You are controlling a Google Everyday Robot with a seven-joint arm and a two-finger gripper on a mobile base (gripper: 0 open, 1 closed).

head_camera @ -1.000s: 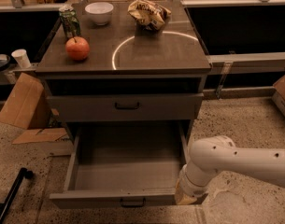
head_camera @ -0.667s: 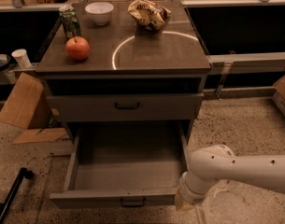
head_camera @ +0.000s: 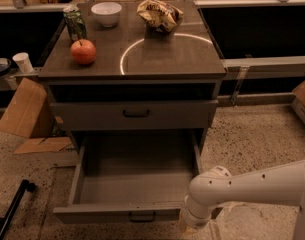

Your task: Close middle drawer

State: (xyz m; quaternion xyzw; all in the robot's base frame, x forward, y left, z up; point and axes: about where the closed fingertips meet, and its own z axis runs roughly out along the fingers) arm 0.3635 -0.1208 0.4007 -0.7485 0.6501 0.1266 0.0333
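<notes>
The middle drawer (head_camera: 137, 186) stands pulled open. The gripper (head_camera: 190, 226), whose hold I cannot tell, sits at the drawer front's right end. It should push straight inward, not skewed.

My arm (head_camera: 252, 186) is a smooth off-white rounded tube with a few small dark dots along it, probably screw holes. It ends in a wrist (head_camera: 199, 211) of stacked ringed collars in the same white shell, with seams showing between them. My gripper (head_camera: 185, 228) sits under that wrist at the bottom edge of the view, a pale beige stub, mostly hidden.
</notes>
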